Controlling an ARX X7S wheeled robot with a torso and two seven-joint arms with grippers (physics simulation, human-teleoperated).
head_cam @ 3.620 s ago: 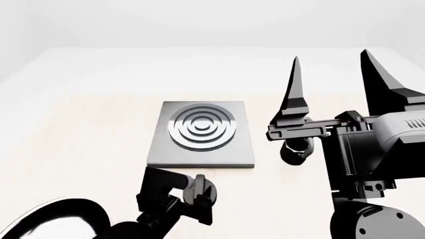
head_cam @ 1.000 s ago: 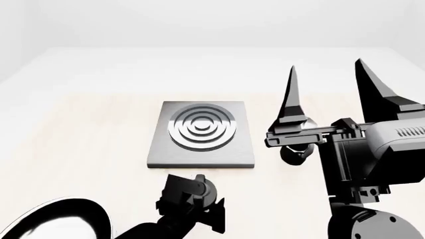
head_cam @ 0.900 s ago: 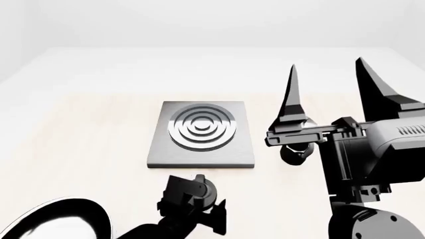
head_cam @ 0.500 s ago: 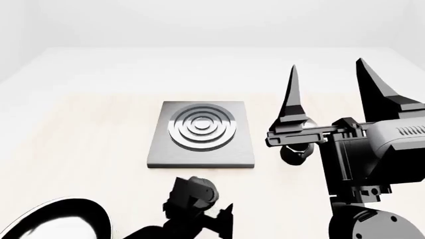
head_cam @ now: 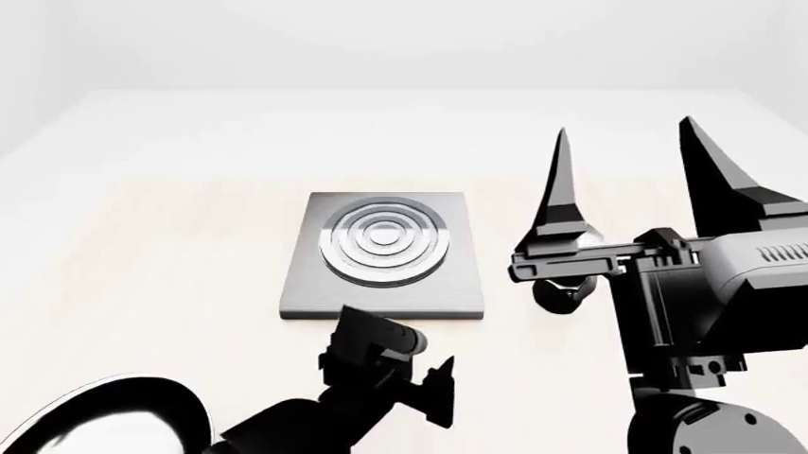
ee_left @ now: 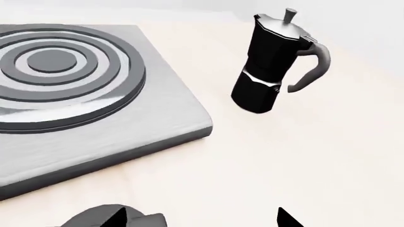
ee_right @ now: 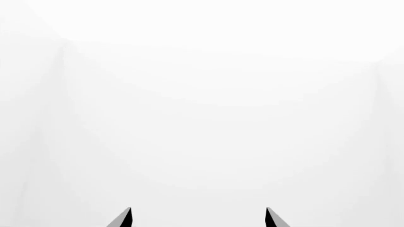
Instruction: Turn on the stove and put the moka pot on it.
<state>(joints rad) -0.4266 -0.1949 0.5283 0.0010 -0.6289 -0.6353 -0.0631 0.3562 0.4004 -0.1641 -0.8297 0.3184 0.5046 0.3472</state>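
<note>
- Stove (head_cam: 382, 255) lies flat near the middle of the pale desk (head_cam: 165, 236): square grey metal plate, brushed look, rounded corners, raised concentric rings with a shiny sheen.
- Moka pot (ee_left: 271, 59) stands upright on the desk just beside the stove's right edge, apart from it. Faceted black body, bright silver band at the waist, small knob on the lid, curved side handle turned away from the stove. In the head view it is mostly hidden behind the right arm; only its dark base peeks out.
- Left pincer (head_cam: 417, 378) sits low at the stove's near edge, by its right corner. The knob is partly visible at the bottom of the left wrist view; in the head view, likely under or behind this arm. Jaws: cannot tell whether spread or pressed together.
- Right pincer (head_cam: 631, 180) is raised, its two long tapered black prongs pointing up and spread wide, pinching nothing. The right wrist view shows only blank wall past the tips.
- Judgement: right arm looks parked above the pot, ready to come down on it once the left side has dealt with the switch.
- Glossy black curved robot part (head_cam: 101, 416) at the near left.
</note>
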